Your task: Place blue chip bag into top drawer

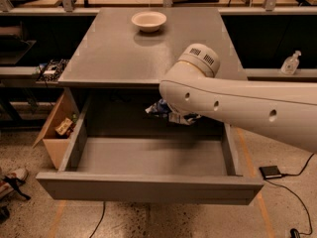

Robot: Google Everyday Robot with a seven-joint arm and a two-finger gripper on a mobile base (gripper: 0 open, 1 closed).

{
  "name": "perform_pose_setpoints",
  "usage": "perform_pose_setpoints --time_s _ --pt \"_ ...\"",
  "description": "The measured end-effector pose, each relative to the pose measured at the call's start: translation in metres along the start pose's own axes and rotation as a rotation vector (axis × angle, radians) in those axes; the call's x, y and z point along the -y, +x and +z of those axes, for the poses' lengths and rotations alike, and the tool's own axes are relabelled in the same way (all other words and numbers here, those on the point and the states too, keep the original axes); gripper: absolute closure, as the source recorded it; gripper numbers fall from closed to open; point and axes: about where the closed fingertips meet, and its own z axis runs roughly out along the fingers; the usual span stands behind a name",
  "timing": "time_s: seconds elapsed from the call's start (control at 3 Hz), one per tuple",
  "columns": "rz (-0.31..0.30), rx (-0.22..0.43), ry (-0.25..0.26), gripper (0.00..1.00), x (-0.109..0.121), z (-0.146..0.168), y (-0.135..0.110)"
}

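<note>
The blue chip bag (164,111) is crumpled, dark blue with white patches. It hangs in the air over the back of the open top drawer (148,188), just under the cabinet top's front edge. My white arm (237,103) reaches in from the right, and its wrist covers the bag's right part. My gripper is hidden beneath that wrist, right at the bag, and is opening to let it go into the drawer. The grey drawer is pulled fully out and its inside is bare.
A cream bowl (148,20) stands at the back of the grey cabinet top (124,53). An open tan cardboard box (55,133) sits on the floor left of the drawer. A clear bottle (290,63) stands on the right shelf. A black device with a cable (271,171) lies on the floor at the right.
</note>
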Motion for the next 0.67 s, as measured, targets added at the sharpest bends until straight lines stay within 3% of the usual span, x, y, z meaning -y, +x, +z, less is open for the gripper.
perform_pose_setpoints --time_s 0.67 --pt "-0.002 0.000 0.000 0.12 -0.0007 -0.0002 0.0000"
